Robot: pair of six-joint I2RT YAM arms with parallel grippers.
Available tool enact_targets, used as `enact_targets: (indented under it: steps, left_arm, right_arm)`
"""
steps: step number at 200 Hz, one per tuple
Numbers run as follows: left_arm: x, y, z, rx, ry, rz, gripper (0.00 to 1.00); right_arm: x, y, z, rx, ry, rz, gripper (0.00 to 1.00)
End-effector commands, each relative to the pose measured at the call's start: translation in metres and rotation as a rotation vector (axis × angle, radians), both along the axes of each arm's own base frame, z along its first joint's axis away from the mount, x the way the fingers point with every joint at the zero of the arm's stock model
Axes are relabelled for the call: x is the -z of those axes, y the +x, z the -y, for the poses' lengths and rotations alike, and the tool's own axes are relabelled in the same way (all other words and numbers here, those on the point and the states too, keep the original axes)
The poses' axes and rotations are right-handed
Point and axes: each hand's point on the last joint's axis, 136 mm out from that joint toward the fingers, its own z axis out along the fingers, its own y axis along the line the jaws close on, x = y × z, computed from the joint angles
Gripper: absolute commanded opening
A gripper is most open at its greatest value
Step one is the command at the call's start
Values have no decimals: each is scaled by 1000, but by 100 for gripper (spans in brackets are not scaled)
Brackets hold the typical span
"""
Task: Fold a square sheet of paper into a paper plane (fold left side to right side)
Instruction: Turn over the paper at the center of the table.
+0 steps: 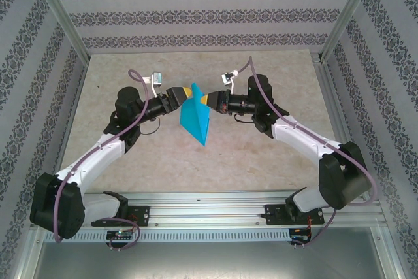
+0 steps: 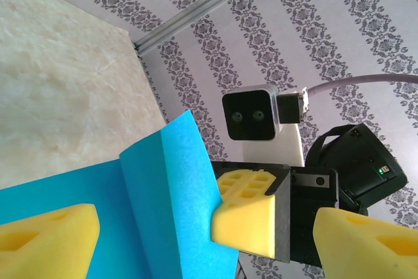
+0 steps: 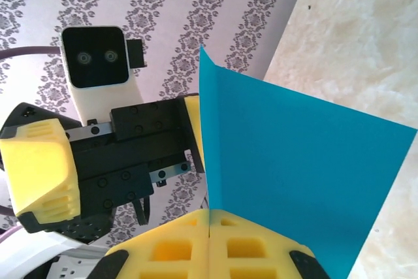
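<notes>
Left gripper (image 1: 183, 95) sits left of centre over the marble-patterned table (image 1: 274, 70), reaching in toward the middle. On my left wrist feed its yellow fingers (image 2: 46, 240) stand spread wide, one at each lower corner of the picture. The blue sheet runs through the gap between them. I cannot tell from here whether either finger actually presses on the paper.

Between the two arms is the paper plane (image 1: 196, 121), bright cyan-blue and only partly folded. Its broad end is up at the grippers and its point aims back toward the arm bases. From the wrist feeds I see it standing on edge, with a folded flap angling off the main panel. I cannot make out whether the tip rests on the table.

To the right, the right gripper (image 1: 208, 100) faces the left one across the paper, the two nearly nose to nose. On its own wrist feed the yellow pads (image 3: 255, 246) are pressed together, with the paper's edge pinched in the seam between them.
</notes>
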Motion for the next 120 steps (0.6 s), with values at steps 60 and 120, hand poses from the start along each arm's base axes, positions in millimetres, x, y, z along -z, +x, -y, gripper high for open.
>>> enact_targets:
  steps: [60, 120]
  left_arm:
    - [-17, -8, 28, 113, -17, 58, 68]
    - [-18, -8, 33, 125, -12, 58, 46]
  right_arm:
    - [-24, -14, -8, -74, 106, 5, 2]
    - [-11, -11, -11, -68, 84, -21, 2]
